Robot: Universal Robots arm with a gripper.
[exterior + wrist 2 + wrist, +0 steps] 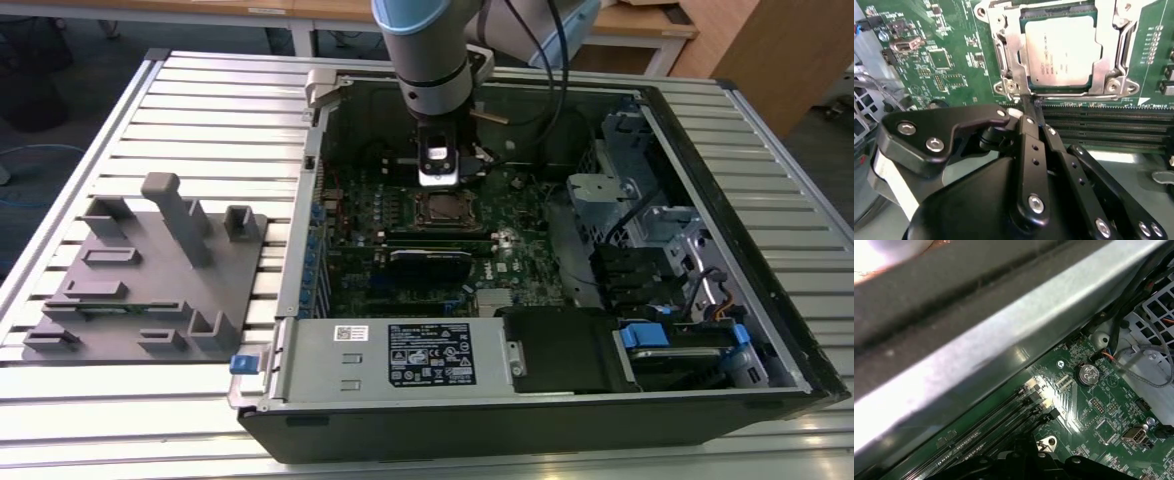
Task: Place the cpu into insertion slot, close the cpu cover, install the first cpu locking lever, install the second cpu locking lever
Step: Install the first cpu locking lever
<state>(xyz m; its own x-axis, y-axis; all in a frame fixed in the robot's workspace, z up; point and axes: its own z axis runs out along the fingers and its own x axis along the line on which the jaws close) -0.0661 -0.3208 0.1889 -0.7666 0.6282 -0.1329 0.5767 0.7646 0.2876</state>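
Second wrist view: cpu sits slotted just beyond the pincer.

**A:** The exterior view sits high and off the arm. It tilts down over the ribbed silver metal counter and into the open black computer case, far enough back to take in the whole case.

**B:** The second wrist view is in tight, peering along the black pincer at the small square insertion slot with its shiny silver rim.

**A:** That same slot sits mid-case in the exterior view.

**B:** The first wrist view hugs the case's grey sheet-metal wall, glancing past it onto the green circuit board.

**A:** Both wrist views catch the long black memory slots, and the board shows in all three.
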